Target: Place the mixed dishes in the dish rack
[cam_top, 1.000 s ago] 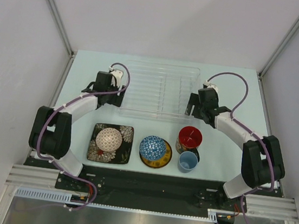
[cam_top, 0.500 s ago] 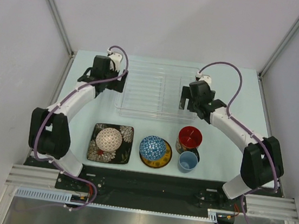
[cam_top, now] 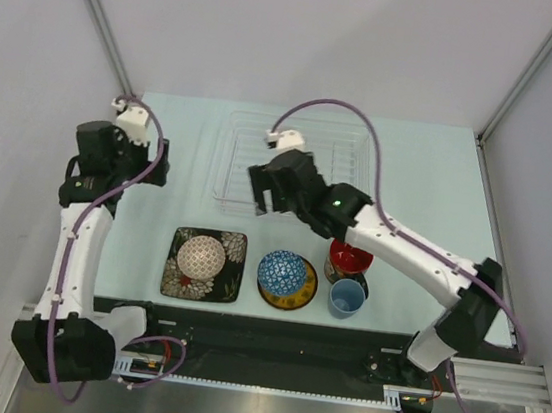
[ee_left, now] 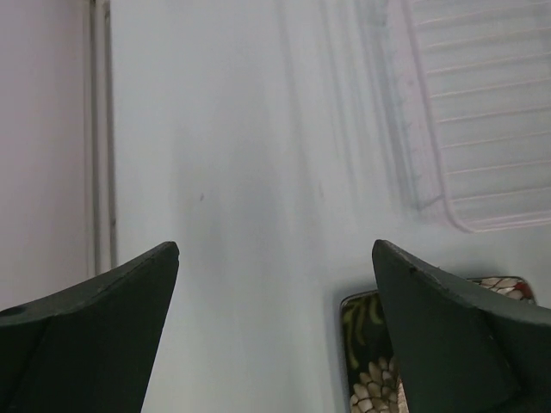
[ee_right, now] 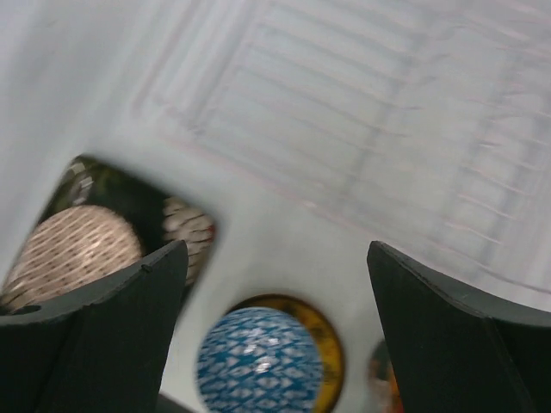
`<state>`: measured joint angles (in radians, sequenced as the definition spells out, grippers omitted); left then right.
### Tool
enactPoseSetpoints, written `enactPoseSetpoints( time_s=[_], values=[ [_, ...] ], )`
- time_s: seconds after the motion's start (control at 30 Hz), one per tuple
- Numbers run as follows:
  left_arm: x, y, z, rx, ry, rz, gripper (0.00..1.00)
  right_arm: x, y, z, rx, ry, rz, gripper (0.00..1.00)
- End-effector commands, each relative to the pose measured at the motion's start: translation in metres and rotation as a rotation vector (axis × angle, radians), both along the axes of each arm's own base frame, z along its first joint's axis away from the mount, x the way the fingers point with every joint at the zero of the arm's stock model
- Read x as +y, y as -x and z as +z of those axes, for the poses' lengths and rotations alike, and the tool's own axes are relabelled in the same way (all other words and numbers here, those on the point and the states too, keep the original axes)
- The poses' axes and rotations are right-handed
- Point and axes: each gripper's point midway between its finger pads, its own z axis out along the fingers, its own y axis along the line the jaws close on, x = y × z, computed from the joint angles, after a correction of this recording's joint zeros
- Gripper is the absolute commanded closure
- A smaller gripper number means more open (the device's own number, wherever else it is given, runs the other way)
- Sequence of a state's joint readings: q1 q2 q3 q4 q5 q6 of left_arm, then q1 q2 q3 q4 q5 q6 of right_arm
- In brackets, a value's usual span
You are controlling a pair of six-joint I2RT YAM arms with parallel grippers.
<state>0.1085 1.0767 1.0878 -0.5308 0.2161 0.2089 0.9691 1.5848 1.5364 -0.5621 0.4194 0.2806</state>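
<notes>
Six dishes wait outside the dish rack (cam_top: 338, 154) as two robot arms hang over the pale table (cam_top: 430, 185). The rack, a large clear tray with a wire grid inside, lies flat at the table's 12 o'clock. The dishes stand in a row along the near edge, at 6 o'clock.

At the 7 o'clock end lies the black square floral plate (cam_top: 233, 250), with the cream-pink patterned bowl (cam_top: 200, 256) resting on it. Just beside it, at dead 6 o'clock, the blue patterned bowl (cam_top: 282, 272) sits on the yellow round saucer (cam_top: 304, 295). At 5 o'clock the dark mug with red inside (cam_top: 350, 256) stands upright. The small light-blue cup (cam_top: 347, 297) stands just beside the mug, at its 6 o'clock.

The left gripper (ee_left: 275, 254) hangs near the table's left edge, at the rack's 9 o'clock and apart from it. Its fingers (ee_left: 103, 318) are spread wide and hold nothing. The left wrist view shows bare table between them, the rack's corner at 3 o'clock and a corner of the plate at 5 o'clock.

The right arm stretches across the table, passing above the mug's far side. It puts the right gripper (ee_right: 277, 249) over the rack's near left corner, at the rack's 7 o'clock. Those fingers are also far apart and empty. The blurred right wrist view shows the rack's edge beyond them, the plate and cream-pink bowl at 8 o'clock, and the blue bowl on its saucer at 6 o'clock.
</notes>
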Motion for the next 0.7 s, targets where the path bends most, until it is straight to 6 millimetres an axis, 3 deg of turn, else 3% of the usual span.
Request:
enactPoseSetpoints(
  time_s=[0.0, 0.13, 0.27, 0.5, 0.67],
  values=[
    [0.031, 0.025, -0.042, 0.121, 0.006, 0.033, 0.0, 0.076, 0.06, -0.064, 0.192, 0.077, 0.213, 0.09],
    [0.04, 0.034, -0.05, 0.129, 0.016, 0.059, 0.0, 0.123, 0.095, -0.084, 0.261, 0.039, 0.333, 0.09],
    [0.039, 0.031, -0.058, 0.152, 0.043, 0.061, 0.01, 0.141, 0.111, -0.105, 0.346, 0.005, 0.382, 0.13],
    [0.03, 0.025, -0.053, 0.155, 0.106, 0.039, 0.03, 0.144, 0.117, -0.126, 0.39, -0.016, 0.389, 0.16],
    [0.028, 0.027, -0.058, 0.156, 0.116, 0.036, 0.03, 0.147, 0.108, -0.139, 0.413, -0.077, 0.379, 0.16]
  ],
)
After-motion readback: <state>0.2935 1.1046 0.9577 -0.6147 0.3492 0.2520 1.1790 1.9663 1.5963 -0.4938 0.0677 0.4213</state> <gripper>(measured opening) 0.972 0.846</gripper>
